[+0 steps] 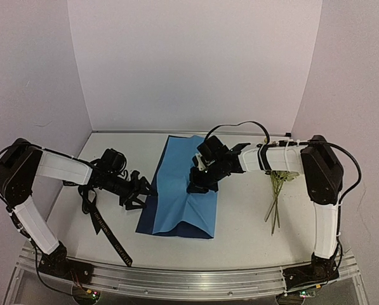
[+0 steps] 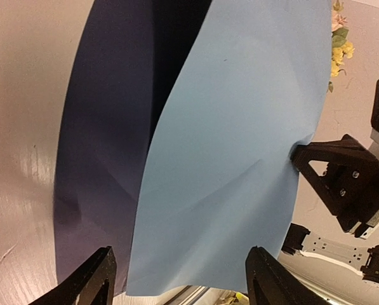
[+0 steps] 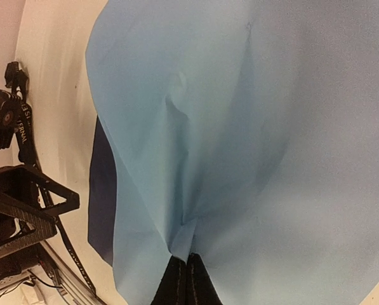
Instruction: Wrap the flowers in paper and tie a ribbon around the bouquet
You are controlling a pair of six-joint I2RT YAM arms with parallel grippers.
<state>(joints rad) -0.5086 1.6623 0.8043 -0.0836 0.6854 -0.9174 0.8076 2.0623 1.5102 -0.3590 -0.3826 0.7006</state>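
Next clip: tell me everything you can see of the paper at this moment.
The paper is a large, thin sheet, light blue on its upper face, with dark navy showing along its left side. It lies mid-way across the table, creased and partly raised rather than flat. The right gripper has its fingers shut on it, and folds pucker toward the pinch. The left gripper stands open at its left edge; whether it touches there cannot be told.

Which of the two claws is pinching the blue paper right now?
The right claw, shut on a pinched-up fold of the paper; the left claw stands open, gripping nothing.
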